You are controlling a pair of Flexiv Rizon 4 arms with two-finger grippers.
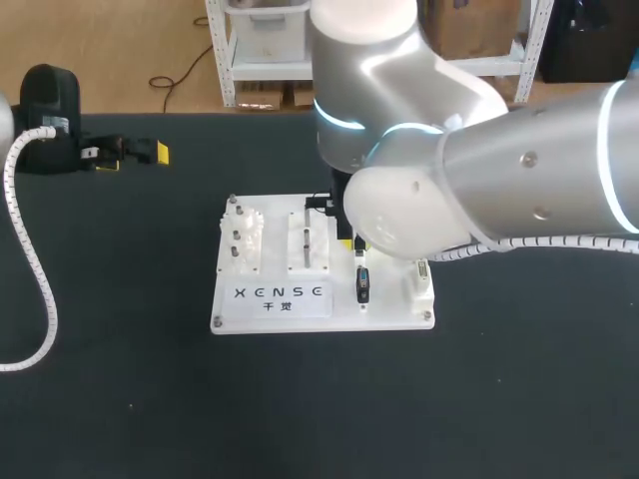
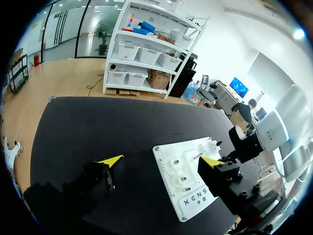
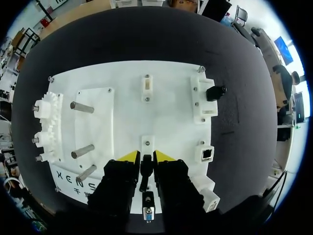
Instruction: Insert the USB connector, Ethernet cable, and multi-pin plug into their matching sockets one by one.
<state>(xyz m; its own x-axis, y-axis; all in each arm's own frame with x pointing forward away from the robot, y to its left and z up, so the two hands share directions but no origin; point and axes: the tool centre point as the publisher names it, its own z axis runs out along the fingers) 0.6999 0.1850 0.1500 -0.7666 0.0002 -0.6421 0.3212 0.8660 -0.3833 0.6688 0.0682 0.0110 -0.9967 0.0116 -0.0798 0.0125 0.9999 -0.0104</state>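
You have the fixture board (image 1: 389, 317) lying on the table (image 1: 120, 399) at the middle of the frame. The gear block (image 1: 245, 239) stands on the board's left part, and the peg plate (image 1: 312, 244) is just right of it. The socket blocks (image 1: 419, 284) line the board's right edge.

The multi-pin plug (image 1: 362, 284) lies on the board between the peg plate and the socket blocks. Your right gripper (image 1: 354, 244) is over the board from the right, its fingers pressed to either side of another black plug just above the multi-pin one. In the right wrist view, the Ethernet socket (image 3: 205, 153) sits just beside that gripper, at the board's edge.

Your left gripper (image 1: 135, 155) is at the upper left of the frame, well apart from the board, with its fingers spread.
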